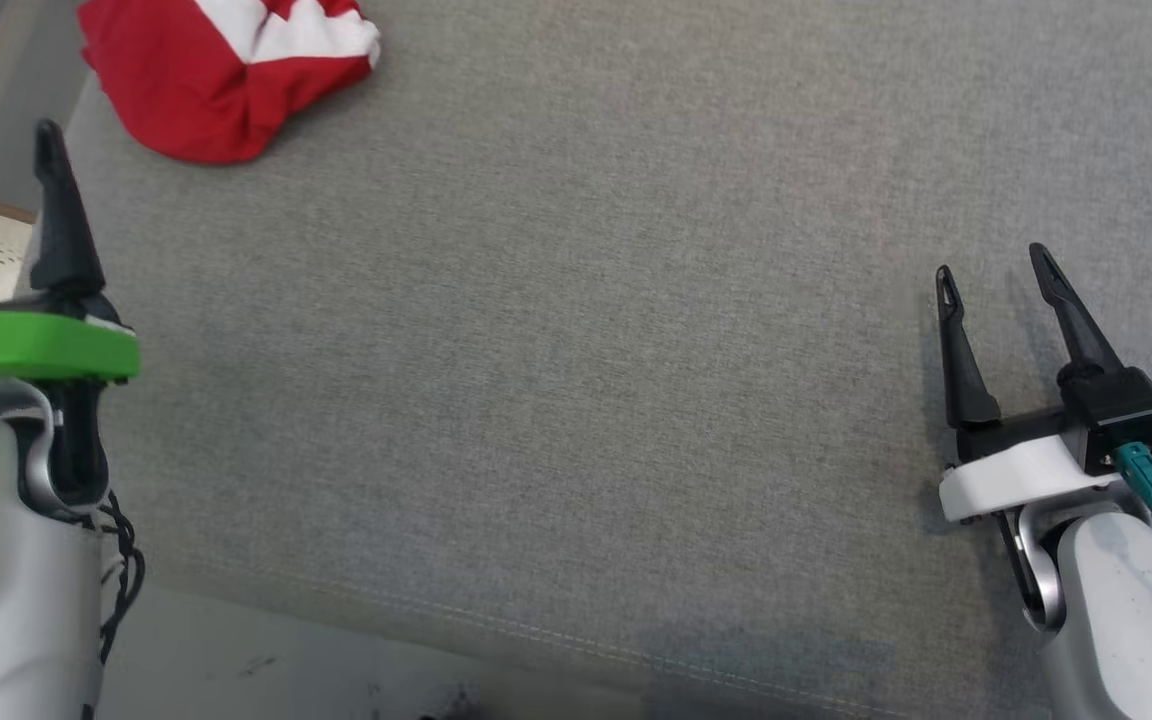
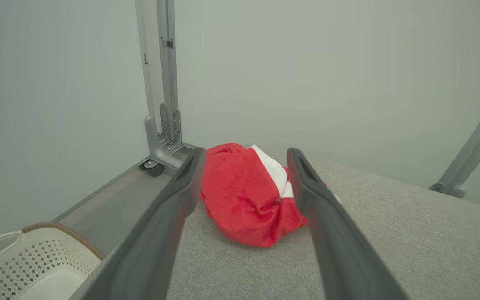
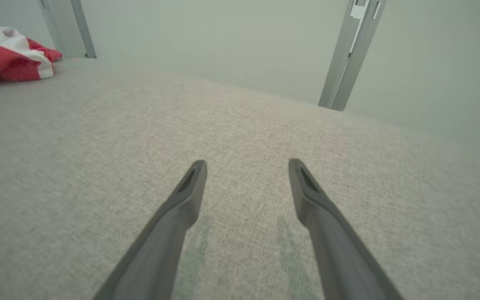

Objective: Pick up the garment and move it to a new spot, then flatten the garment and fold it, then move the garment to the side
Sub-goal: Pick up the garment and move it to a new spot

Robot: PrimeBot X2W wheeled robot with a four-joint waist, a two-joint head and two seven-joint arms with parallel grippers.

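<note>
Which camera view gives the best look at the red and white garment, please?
The left wrist view: the garment lies crumpled, large and central, between the fingers of the open left gripper. The head view cuts it off at the top edge; the right wrist view shows it small, cropped at the left edge.

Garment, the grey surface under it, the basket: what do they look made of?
Garment: soft red and white fabric, faintly fuzzy, maybe fleece; it slumps in folds. Surface: grey woven cloth, matte, with visible weave and a stitched seam near the front edge. Basket: probably cream plastic, with a perforated wall and a brown braided-looking rim.
</note>
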